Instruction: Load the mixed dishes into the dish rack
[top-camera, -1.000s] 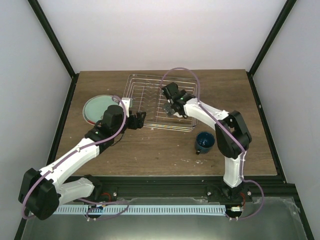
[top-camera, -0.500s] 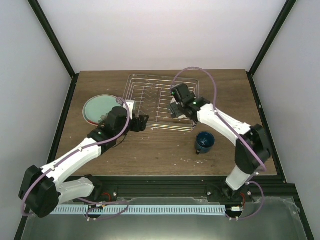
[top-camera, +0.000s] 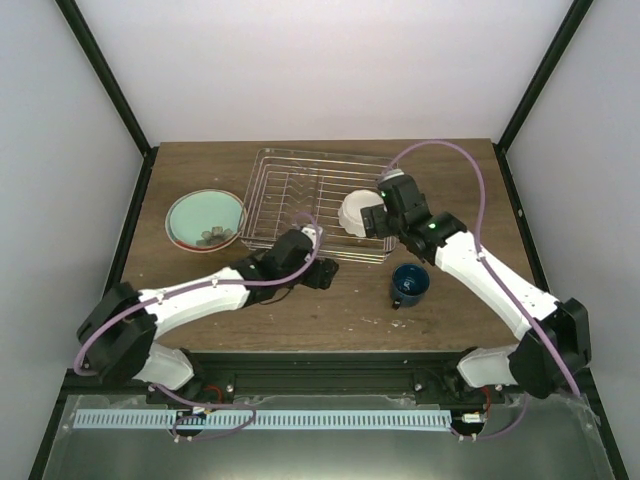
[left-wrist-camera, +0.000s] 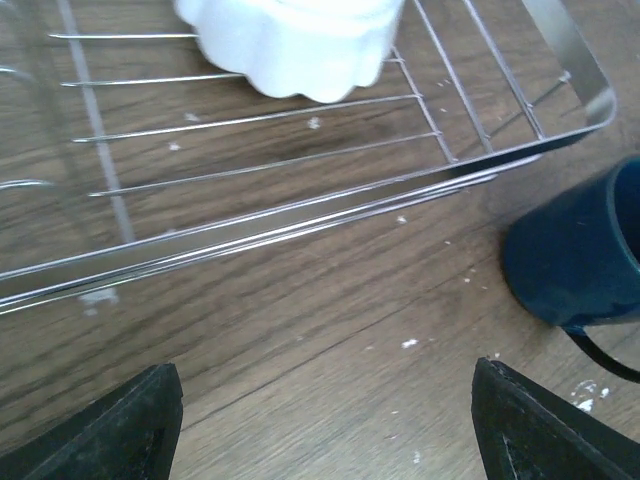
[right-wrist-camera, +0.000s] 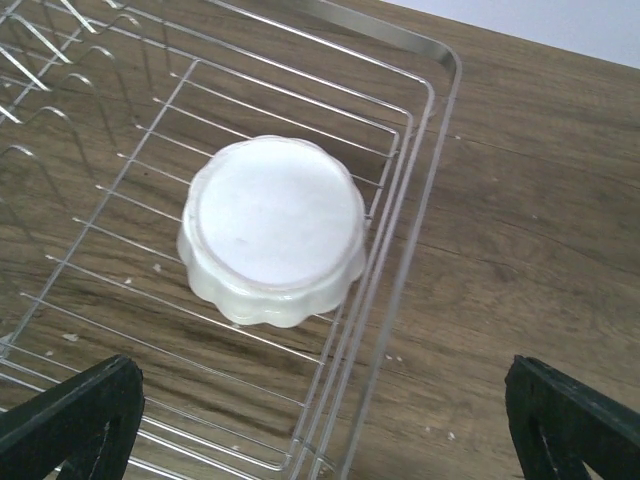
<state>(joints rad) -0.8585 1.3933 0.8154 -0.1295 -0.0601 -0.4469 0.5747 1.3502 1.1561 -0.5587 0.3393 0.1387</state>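
Observation:
The silver wire dish rack (top-camera: 290, 190) stands at the back middle of the table. A small white scalloped dish (top-camera: 355, 212) lies upside down in its right end, also seen in the left wrist view (left-wrist-camera: 295, 45) and the right wrist view (right-wrist-camera: 272, 230). My right gripper (top-camera: 380, 222) hovers just right of that dish, open and empty (right-wrist-camera: 325, 430). A dark blue mug (top-camera: 410, 283) sits on the wood in front of the rack's right corner. My left gripper (top-camera: 322, 272) is open and empty (left-wrist-camera: 335, 440) over bare wood before the rack's front rail (left-wrist-camera: 300, 215), with the mug (left-wrist-camera: 575, 260) to its right.
A teal plate with a red rim (top-camera: 200, 212) lies flat left of the rack, with small grey bits (top-camera: 215, 236) on its near part. The rack's right rim (right-wrist-camera: 425, 190) runs close beside the white dish. Black frame posts rise at the table's back corners.
My left arm has swung right from beside the plate to the front of the rack. My right gripper has pulled back right off the white dish, which now lies uncovered in the rack.

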